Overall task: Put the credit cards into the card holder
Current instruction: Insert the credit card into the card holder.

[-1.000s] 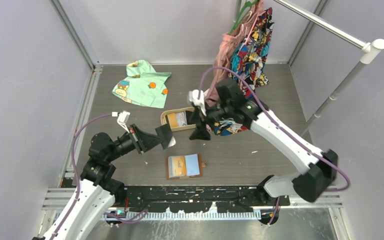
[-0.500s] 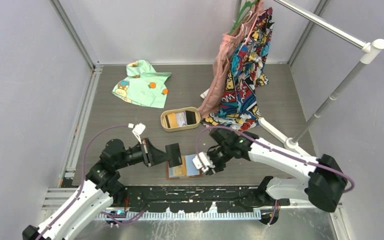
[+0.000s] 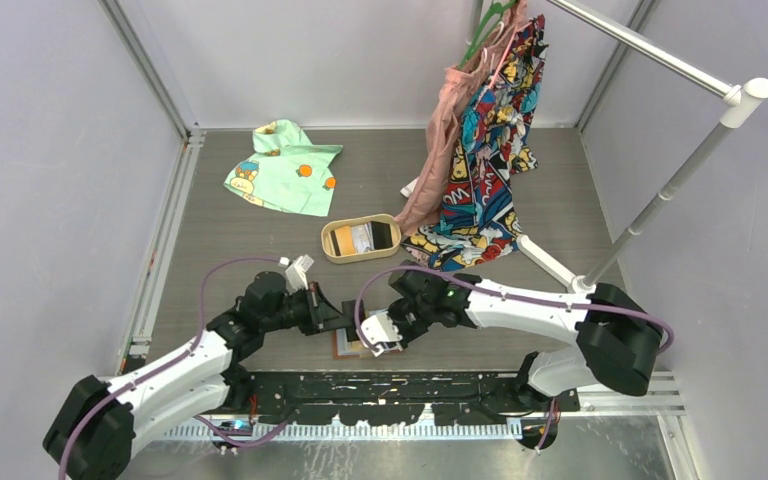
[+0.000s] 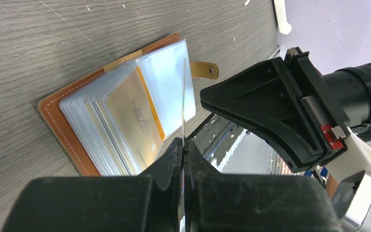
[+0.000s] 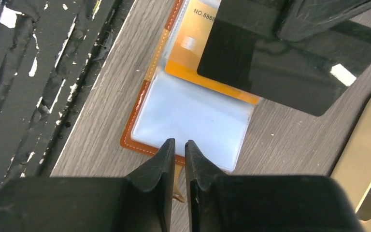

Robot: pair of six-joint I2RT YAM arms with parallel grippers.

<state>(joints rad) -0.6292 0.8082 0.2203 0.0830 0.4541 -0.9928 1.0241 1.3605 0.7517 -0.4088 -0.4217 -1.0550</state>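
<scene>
The brown card holder [image 4: 53, 110] lies open near the table's front edge, with an orange card [image 5: 193, 53] and a light blue one [image 5: 193, 116] in its clear sleeves. In the top view the holder [image 3: 341, 348] is mostly hidden under both grippers. My left gripper [image 4: 183, 142] is shut on a thin dark glossy card [image 5: 270, 63], seen edge-on [image 4: 183, 96] and held upright over the sleeves. My right gripper [image 5: 179, 142] hovers at the holder's edge by the snap tab [image 4: 207, 70]. Its jaws stand a narrow slit apart with nothing between them.
A tan oval tray [image 3: 328, 245] with more cards [image 3: 360, 238] sits behind the holder. A green garment [image 3: 285, 165] lies at the back left. Clothes [image 3: 480, 130] hang from a rack [image 3: 660, 190] on the right. A black rail [image 3: 390, 385] runs along the near edge.
The right gripper left the tray area, came down to the holder's edge and narrowed its jaws. The left gripper carried the dark card forward and down onto the holder.
</scene>
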